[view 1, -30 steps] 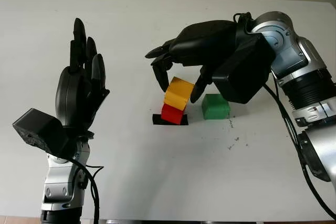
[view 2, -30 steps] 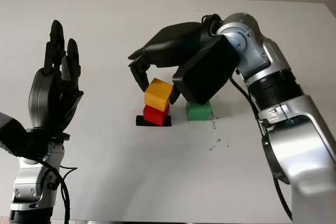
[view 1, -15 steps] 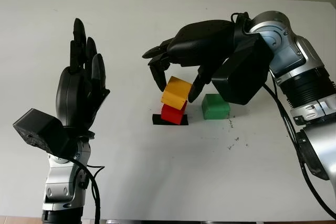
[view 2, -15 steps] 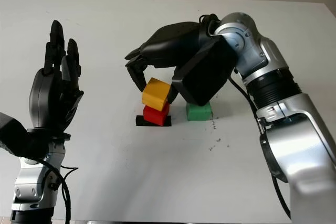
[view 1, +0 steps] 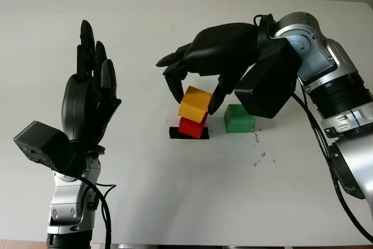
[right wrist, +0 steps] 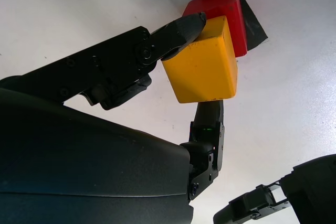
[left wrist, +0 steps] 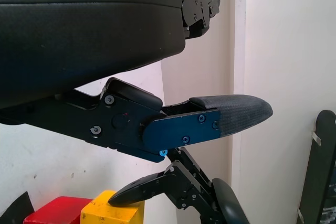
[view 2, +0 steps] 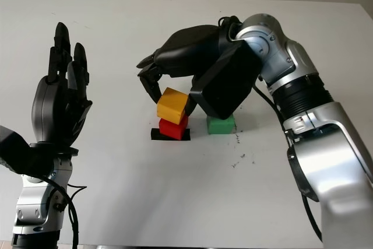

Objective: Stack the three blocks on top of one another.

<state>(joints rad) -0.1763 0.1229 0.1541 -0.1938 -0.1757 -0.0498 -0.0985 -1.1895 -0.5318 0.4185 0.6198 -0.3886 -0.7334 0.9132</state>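
— Since the yellow block (view 1: 195, 104) sits tilted on the red block (view 1: 192, 126), how should you hold it?

— Your right hand (view 1: 195, 88) is around it now, with one finger touching a side, but I cannot tell if it grips. The block looks light, hard and smooth, so it may slip. Press on two flat sides across from each other.

— And the green block (view 1: 239, 118)?

— It waits on the table (view 1: 175, 190) just beside the red one. Your left hand (view 1: 90, 106) is open, raised well apart.
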